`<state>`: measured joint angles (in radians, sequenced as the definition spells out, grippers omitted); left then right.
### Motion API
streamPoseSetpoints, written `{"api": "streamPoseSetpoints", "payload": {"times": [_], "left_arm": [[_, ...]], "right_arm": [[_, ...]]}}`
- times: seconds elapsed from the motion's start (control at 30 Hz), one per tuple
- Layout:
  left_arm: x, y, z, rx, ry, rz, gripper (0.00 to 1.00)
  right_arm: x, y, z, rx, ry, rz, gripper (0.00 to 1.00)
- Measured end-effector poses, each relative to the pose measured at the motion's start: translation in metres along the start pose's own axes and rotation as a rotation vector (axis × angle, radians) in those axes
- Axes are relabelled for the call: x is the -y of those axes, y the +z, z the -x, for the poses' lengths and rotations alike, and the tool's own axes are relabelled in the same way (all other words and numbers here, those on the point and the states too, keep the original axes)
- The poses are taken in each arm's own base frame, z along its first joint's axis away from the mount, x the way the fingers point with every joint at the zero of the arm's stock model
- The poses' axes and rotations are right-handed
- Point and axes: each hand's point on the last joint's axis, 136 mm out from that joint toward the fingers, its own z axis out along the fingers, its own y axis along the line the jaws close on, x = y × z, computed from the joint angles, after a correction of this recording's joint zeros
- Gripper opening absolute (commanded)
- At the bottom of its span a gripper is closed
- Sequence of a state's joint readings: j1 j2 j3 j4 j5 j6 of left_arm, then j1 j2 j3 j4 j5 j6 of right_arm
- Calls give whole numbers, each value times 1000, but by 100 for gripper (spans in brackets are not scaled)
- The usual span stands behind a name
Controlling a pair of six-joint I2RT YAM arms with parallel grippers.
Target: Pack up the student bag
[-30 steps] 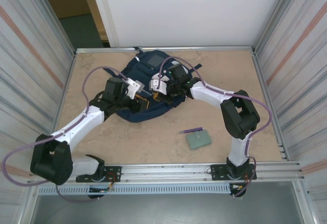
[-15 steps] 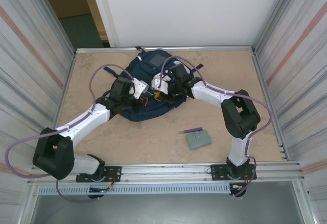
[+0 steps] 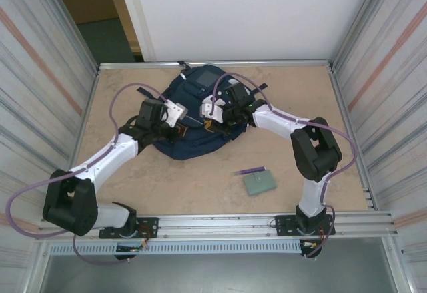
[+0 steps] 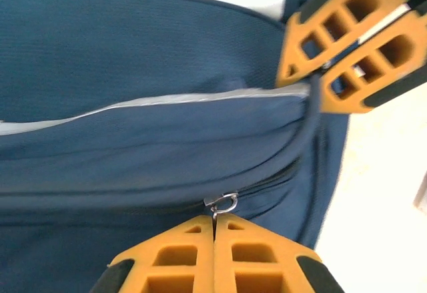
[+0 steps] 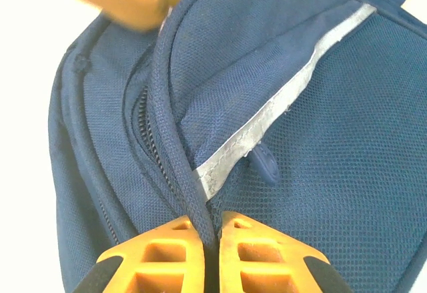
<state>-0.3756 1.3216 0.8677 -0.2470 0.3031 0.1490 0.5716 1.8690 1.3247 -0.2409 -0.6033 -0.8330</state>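
Two grips: both sets of fingers are on the student bag [image 3: 190, 141], close together on its front.
Bag spot: flat on the table [image 3: 200, 186], far-centre, btwn the arms. Green pad [image 3: 259, 183] + purple pen [image 3: 250, 170] lie well apart from it, nearer the right base.
Left fingers [image 4: 212, 231]: together, pinched on the thin metal zip pull [image 4: 223, 203].
Right fingers [image 5: 195, 234]: clamped on the corded piping [image 5: 170, 126] at the pocket rim, beside the grey reflective strip [image 5: 267, 126].
Feel: soft woven fabric, floppy, no stiff frame by the look. Prob light, so it'll drag or bunch rather than resist.
Where to hold: piping = firm, grippy ridge, good anchor. Pull tab = small, slick metal, easy to lose.
Risk: w/o counter-tension the zip likely jams on slack cloth, so the rim wants to be taut along the zip line.
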Motion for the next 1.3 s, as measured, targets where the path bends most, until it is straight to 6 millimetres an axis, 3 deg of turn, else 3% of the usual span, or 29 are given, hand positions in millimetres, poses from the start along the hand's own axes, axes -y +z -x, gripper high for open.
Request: {"api": "streamPoseSetpoints", "payload": {"times": [0.4, 0.5, 0.7, 0.93, 1.07, 1.13, 1.27, 1.3], "left_arm": [[-22, -3, -8, -4, 57, 34, 0], [-17, -2, -7, 3, 71, -12, 33], [-5, -2, -5, 40, 84, -96, 37], [-15, 7, -16, 12, 58, -115, 38], [-13, 14, -18, -1, 71, -150, 48], [-9, 16, -16, 6, 84, -185, 42], [-1, 17, -16, 16, 101, -236, 0], [0, 17, -16, 18, 104, -240, 0]], "right_arm": [[-3, -18, -6, -3, -12, 1, 0], [-6, -23, -8, -7, -8, 1, 0], [-7, -25, -11, -12, -4, 2, 0], [-8, -26, -11, -12, -12, 2, 0], [-8, -26, -11, -13, -18, 3, 0], [-9, -26, -12, -14, -17, 4, 0], [-9, -26, -11, -14, -19, 5, 0], [-9, -26, -12, -15, -19, 6, 0]]}}
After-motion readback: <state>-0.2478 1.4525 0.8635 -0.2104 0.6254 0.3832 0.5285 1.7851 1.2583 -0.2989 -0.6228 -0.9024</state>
